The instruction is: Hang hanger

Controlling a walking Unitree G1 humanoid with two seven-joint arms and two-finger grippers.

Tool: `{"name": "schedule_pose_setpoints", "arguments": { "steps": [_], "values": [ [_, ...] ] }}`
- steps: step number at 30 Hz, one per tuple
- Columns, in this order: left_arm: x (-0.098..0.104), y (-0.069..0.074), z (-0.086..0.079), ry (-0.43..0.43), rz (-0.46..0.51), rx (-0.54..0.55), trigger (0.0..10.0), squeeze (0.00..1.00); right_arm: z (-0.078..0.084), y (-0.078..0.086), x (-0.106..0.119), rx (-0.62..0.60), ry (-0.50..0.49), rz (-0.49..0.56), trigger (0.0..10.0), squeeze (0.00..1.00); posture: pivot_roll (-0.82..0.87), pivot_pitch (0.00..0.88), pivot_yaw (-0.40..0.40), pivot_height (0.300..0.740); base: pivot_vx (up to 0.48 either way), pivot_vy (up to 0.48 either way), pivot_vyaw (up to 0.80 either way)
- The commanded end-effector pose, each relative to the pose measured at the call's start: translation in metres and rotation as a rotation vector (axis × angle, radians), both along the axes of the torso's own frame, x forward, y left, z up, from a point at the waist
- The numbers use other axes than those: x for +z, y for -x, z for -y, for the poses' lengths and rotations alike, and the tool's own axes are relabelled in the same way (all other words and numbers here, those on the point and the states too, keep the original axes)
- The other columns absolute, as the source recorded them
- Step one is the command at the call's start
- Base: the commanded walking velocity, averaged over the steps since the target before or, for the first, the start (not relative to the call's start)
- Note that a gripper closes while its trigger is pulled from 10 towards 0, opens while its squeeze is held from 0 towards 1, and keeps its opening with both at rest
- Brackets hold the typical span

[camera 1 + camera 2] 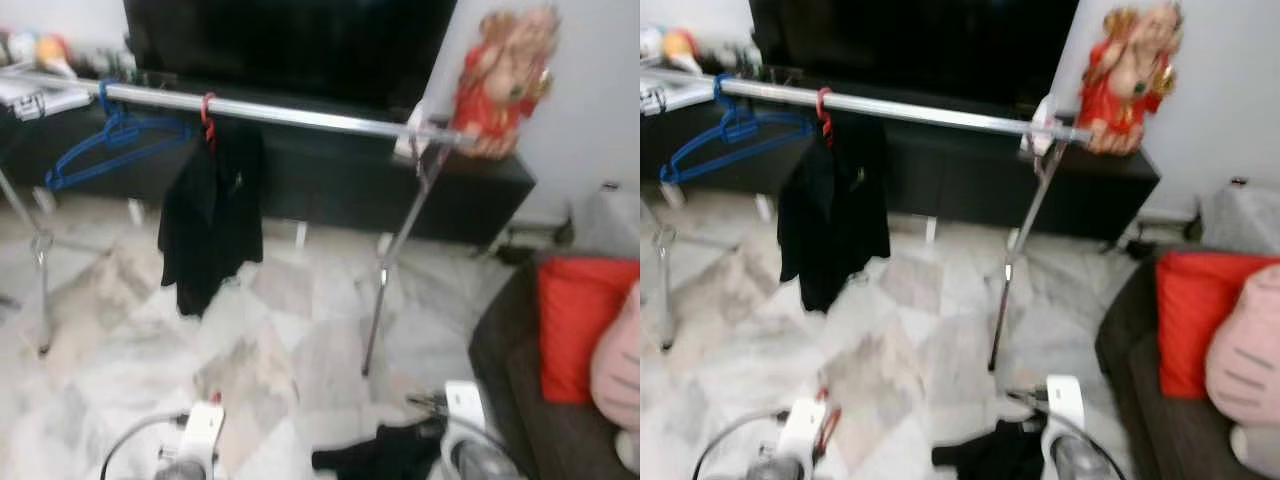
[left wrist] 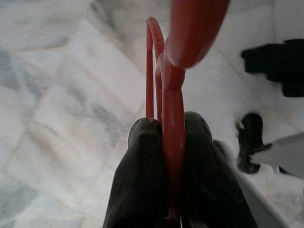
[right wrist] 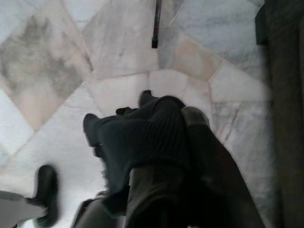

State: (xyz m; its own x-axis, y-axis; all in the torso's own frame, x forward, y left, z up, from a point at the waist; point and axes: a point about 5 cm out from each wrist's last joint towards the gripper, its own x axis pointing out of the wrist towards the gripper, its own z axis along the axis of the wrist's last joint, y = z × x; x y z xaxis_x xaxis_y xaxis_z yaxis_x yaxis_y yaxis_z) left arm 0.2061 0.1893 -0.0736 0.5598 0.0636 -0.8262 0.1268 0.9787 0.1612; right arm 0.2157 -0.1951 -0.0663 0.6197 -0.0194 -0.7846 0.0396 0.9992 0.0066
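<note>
A silver clothes rail (image 1: 300,115) crosses the room ahead on a metal stand. On it hang an empty blue hanger (image 1: 110,145) and a red hanger's hook (image 1: 207,110) carrying a black garment (image 1: 210,220). My left gripper (image 2: 168,128) is low at my left, shut on a bare red hanger (image 2: 173,95) that sticks out past the fingertips over the floor. Low at my right, my right gripper (image 3: 168,107) is shut on a dark piece of clothing (image 3: 133,137), which shows as a black bundle (image 1: 385,452) near the floor.
Behind the rail stands a long black cabinet (image 1: 330,185) with a dark screen above it and a red figurine (image 1: 500,80) at its right end. A dark sofa with a red cushion (image 1: 575,330) is on the right. The floor is pale marble (image 1: 280,340).
</note>
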Motion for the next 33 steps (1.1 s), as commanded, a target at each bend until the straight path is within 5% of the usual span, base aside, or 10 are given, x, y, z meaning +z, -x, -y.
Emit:
{"name": "schedule_pose_setpoints", "arguments": {
  "steps": [1,33],
  "values": [
    [0.001,-0.001,-0.006,-0.019,0.003,-0.001,10.0,0.00,-0.002,-0.002,0.001,0.006,-0.001,0.007,10.0,0.00,0.03,0.000,-0.153,0.740,0.000,0.240,0.00],
    [0.008,-0.011,-0.014,-0.028,0.016,0.007,10.0,0.00,-0.005,-0.022,0.012,-0.051,0.001,0.052,10.0,0.00,-0.10,0.000,-0.042,0.740,0.000,0.243,0.00]
  ]
}}
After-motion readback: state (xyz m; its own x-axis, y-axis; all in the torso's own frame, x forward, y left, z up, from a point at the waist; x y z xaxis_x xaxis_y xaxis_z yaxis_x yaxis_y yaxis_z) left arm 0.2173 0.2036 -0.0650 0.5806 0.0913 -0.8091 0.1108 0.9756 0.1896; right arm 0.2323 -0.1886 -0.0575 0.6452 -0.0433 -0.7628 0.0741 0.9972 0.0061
